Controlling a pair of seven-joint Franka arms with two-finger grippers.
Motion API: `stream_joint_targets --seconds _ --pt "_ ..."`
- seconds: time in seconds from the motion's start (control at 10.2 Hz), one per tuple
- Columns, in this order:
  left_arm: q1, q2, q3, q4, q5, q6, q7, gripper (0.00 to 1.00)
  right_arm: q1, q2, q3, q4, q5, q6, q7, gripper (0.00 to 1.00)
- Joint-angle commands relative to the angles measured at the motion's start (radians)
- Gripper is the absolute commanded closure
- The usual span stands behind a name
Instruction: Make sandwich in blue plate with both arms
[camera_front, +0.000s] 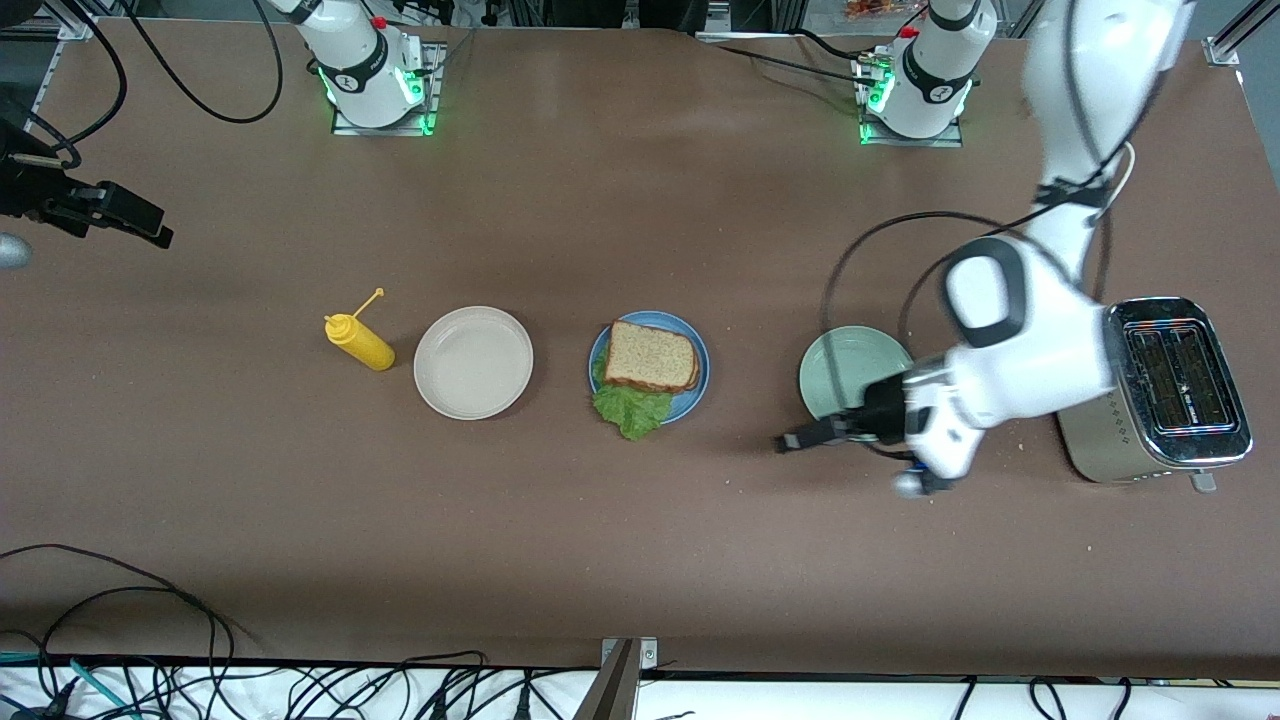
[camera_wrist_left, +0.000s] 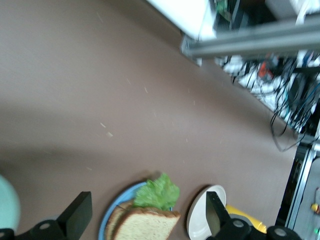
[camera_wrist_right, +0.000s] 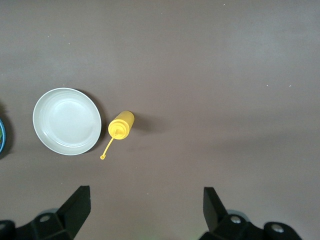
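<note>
The sandwich (camera_front: 650, 357) lies on the blue plate (camera_front: 700, 385) in the middle of the table: brown bread on top, and a green lettuce leaf (camera_front: 630, 408) sticking out toward the front camera. My left gripper (camera_front: 795, 440) is open and empty, well above the table between the blue plate and the mint-green plate (camera_front: 840, 365). In the left wrist view its gripper (camera_wrist_left: 146, 216) frames the sandwich (camera_wrist_left: 147, 225) and the blue plate's rim (camera_wrist_left: 112, 212). My right gripper (camera_front: 155, 232) is open and empty, held high at the right arm's end of the table; its wrist view (camera_wrist_right: 145, 210) shows nothing between the fingers.
A beige plate (camera_front: 473, 362) and a yellow squeeze bottle (camera_front: 360, 342) stand beside the blue plate toward the right arm's end; both show in the right wrist view, the plate (camera_wrist_right: 66, 121) and the bottle (camera_wrist_right: 120, 126). A silver toaster (camera_front: 1160, 400) stands at the left arm's end.
</note>
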Motion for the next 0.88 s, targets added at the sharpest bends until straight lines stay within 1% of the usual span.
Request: stream_joint_targets --seconds 0.0,0.2,0.39,0.59,0.79 --pt "0.088 -0.215 0.008 -0.152 0.024 -0.045 0.054 0.0 -0.01 0.006 0.011 0.021 -0.005 -0.005 0.013 0.0" --pt "0.095 -0.311 0.032 -0.157 0.255 -0.134 0.053 0.0 -0.01 0.006 0.012 0.021 -0.005 -0.005 0.015 0.0" --pt "0.096 -0.396 0.034 -0.154 0.459 -0.242 0.053 0.0 -0.01 0.006 0.012 0.022 -0.007 -0.005 0.015 0.0" --pt "0.096 -0.477 0.039 -0.149 0.602 -0.377 0.045 0.0 -0.01 0.006 0.012 0.021 -0.007 -0.005 0.015 0.0" --pt "0.095 -0.542 0.04 -0.146 0.72 -0.497 0.043 0.0 -0.006 0.006 0.015 0.021 -0.011 -0.005 0.015 0.0"
